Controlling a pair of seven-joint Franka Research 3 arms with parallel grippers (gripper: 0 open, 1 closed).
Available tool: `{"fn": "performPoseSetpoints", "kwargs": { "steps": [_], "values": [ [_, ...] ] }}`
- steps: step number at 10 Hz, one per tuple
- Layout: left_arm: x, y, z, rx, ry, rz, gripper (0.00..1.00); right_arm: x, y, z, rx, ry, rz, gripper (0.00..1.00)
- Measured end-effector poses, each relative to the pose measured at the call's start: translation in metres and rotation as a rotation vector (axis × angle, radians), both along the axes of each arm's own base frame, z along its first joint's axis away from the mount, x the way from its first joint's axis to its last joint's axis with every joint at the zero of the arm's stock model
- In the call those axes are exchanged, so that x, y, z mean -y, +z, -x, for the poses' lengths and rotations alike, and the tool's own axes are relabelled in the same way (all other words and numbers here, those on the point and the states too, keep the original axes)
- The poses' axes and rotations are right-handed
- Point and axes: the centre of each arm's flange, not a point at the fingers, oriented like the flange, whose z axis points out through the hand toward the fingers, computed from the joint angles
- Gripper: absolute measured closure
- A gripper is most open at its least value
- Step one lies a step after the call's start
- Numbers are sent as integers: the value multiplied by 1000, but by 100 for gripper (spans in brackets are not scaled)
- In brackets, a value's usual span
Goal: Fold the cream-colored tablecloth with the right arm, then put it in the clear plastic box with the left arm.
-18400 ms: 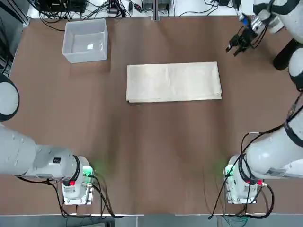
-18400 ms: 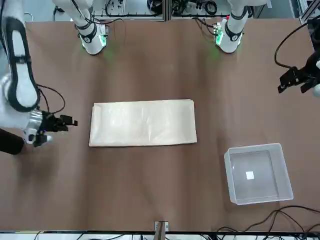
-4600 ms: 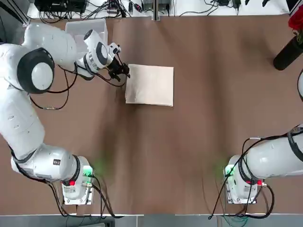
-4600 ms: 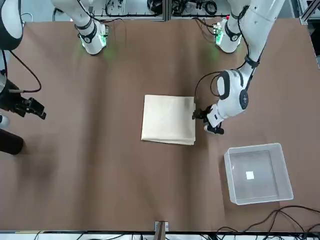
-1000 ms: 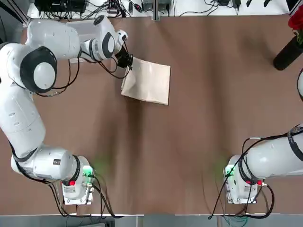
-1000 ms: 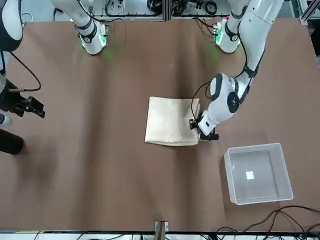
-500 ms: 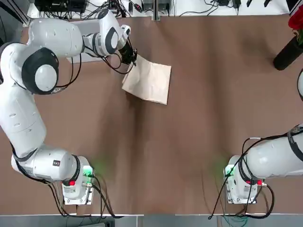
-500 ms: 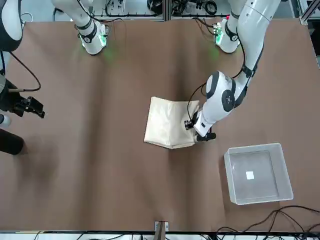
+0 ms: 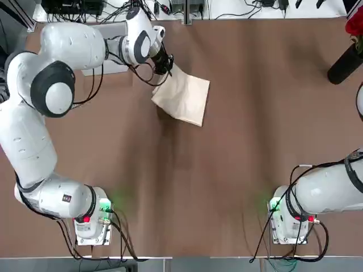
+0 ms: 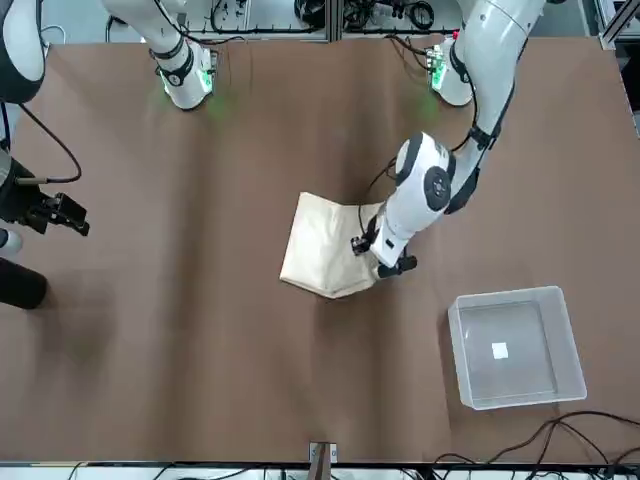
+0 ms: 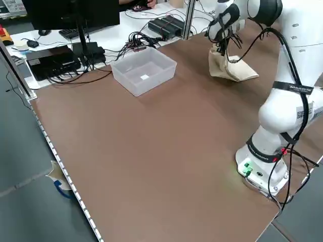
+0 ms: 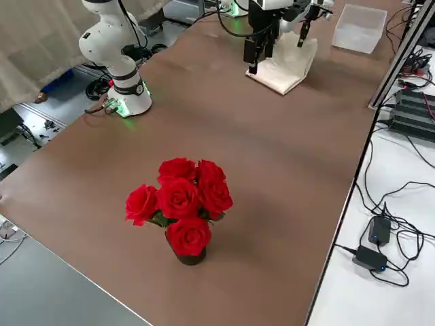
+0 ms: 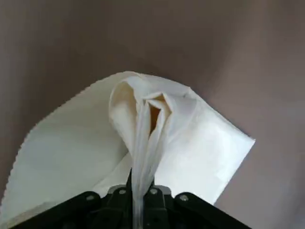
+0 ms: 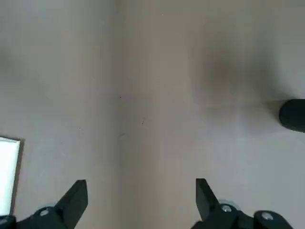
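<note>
Brown table (image 9: 227, 158); clear plastic box (image 10: 515, 345) near its far left corner, partly behind left arm (image 9: 74, 42); left gripper (image 9: 165, 64) clamped on cream-colored tablecloth (image 9: 184, 99), corner lifted, rest on tabletop; right gripper (image 10: 62, 215) fingers apart at right edge.

The folded cream tablecloth (image 10: 325, 255) hangs by one pinched corner, its far edge on the tabletop; the clear box (image 10: 515, 347) stands empty nearby.
</note>
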Motion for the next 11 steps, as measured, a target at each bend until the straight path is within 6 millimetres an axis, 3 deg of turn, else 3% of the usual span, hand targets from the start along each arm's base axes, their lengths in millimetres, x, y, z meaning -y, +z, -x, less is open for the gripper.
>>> {"fn": "performPoseSetpoints", "kwargs": {
  "steps": [4,7,8,11],
  "values": [
    [50,2,7,6,70,-35,93,0,0,0,0,0,0,0],
    [82,12,26,-16,43,-51,93,0,0,0,0,0,0,0],
    [87,16,29,-22,19,-88,93,0,0,0,0,0,0,0],
    [74,14,25,-29,-21,-254,93,0,0,0,0,0,0,0]
  ]
}}
